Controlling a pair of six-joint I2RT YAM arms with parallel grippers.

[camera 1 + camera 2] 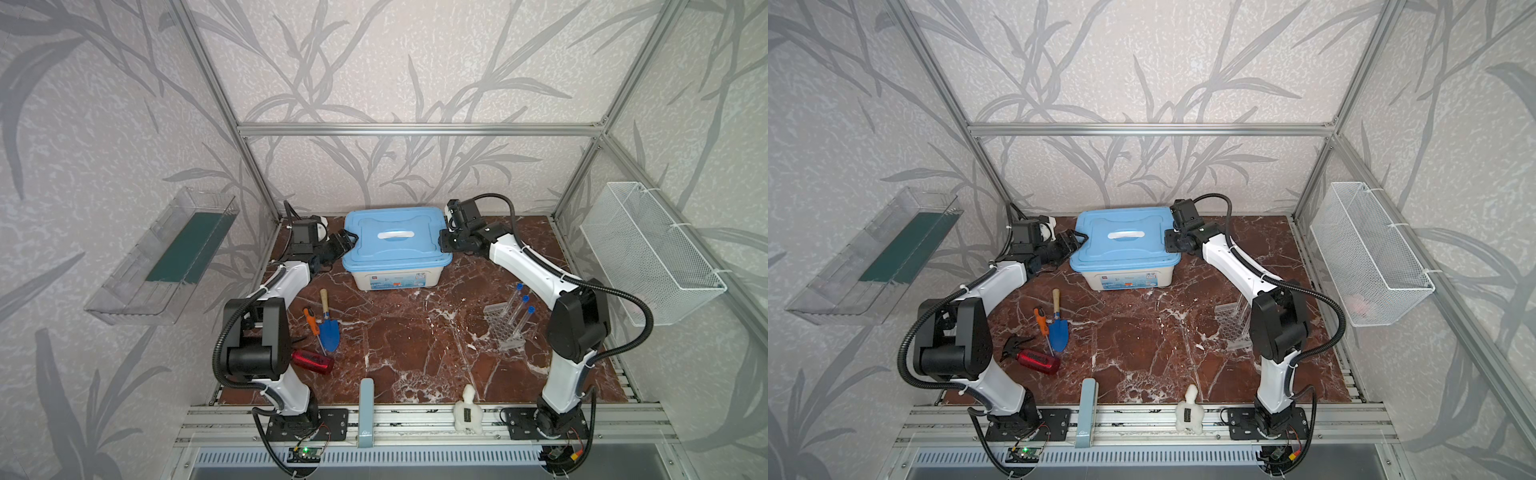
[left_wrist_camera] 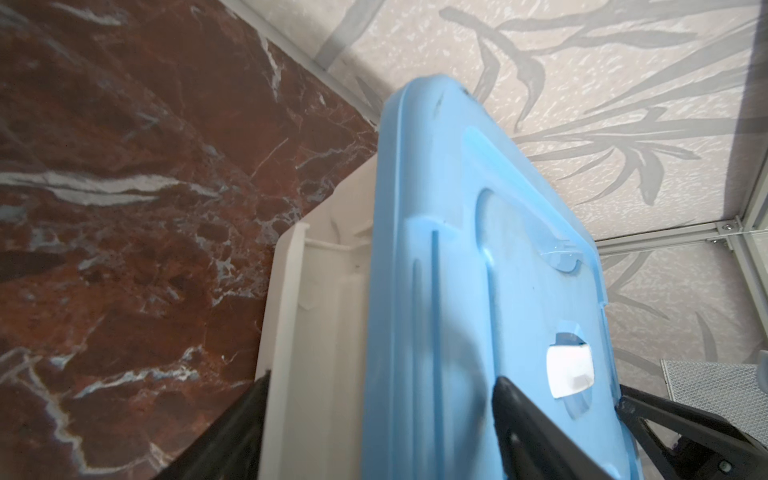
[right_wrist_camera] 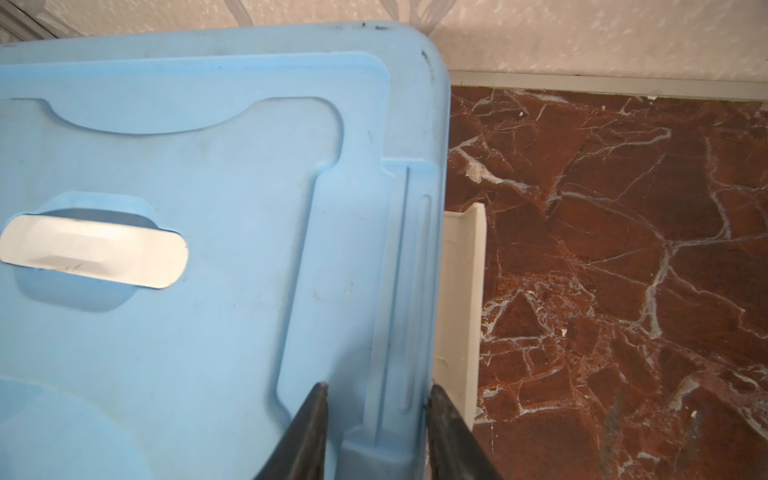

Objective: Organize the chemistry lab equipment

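Blue-lidded white bin (image 1: 395, 257) closed, contents hidden, blue-capped tubes (image 1: 520, 311) apparently in rack (image 1: 498, 323).

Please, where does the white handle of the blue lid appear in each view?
In both top views: white handle at the middle of the blue lid.
Left wrist: handle on the lid, just beyond the left fingers.
Right wrist: handle in its recess, away from the right fingers.
Shared landmark: the blue lid.

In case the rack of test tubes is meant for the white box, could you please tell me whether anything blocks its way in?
Yes: the blue lid lies on the white box, covering its opening. The table between the rack and the box looks bare, so only the lid stands in the way.
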